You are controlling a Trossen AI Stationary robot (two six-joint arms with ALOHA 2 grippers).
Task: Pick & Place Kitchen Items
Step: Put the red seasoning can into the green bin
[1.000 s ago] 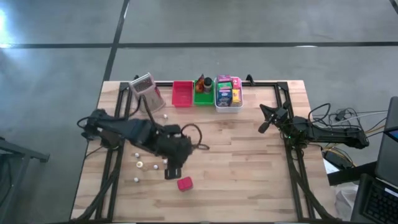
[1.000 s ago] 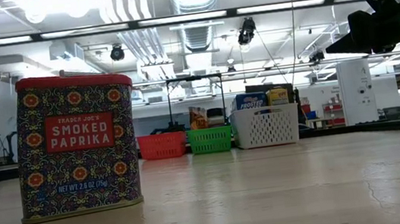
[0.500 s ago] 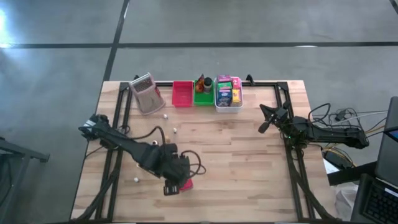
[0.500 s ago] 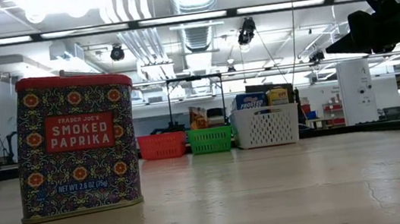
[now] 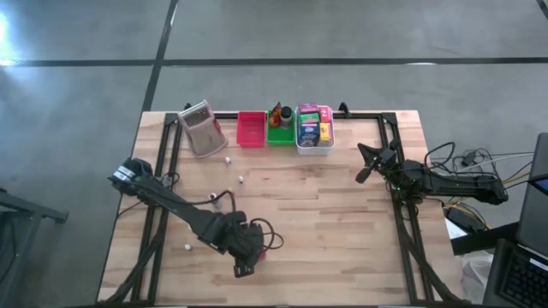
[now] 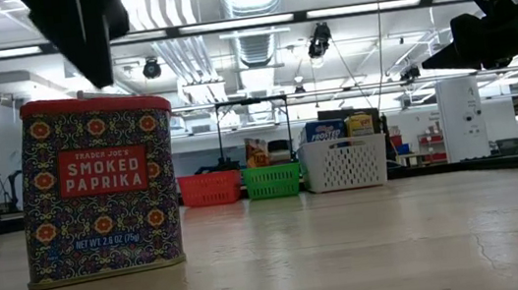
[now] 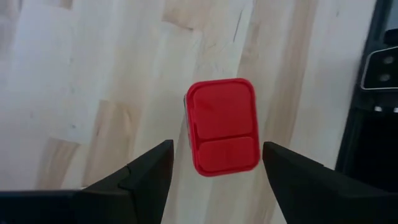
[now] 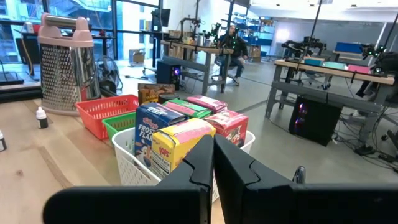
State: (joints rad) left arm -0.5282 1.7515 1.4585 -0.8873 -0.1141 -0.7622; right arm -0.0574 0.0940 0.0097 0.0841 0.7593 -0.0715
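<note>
Your left gripper (image 7: 214,158) hangs with its fingers spread wide and empty over the red-lidded paprika tin (image 7: 222,126), which stands on the wooden table (image 5: 342,222) well away from the white basket (image 5: 313,141). From overhead the arm hides most of that tin; the left wrist view shows it framed between the fingers, untouched. Your right gripper (image 8: 212,163) waits just beside the basket with fingers pressed together on nothing, and its wrist view shows the cereal boxes (image 8: 171,140) packed inside.
</note>
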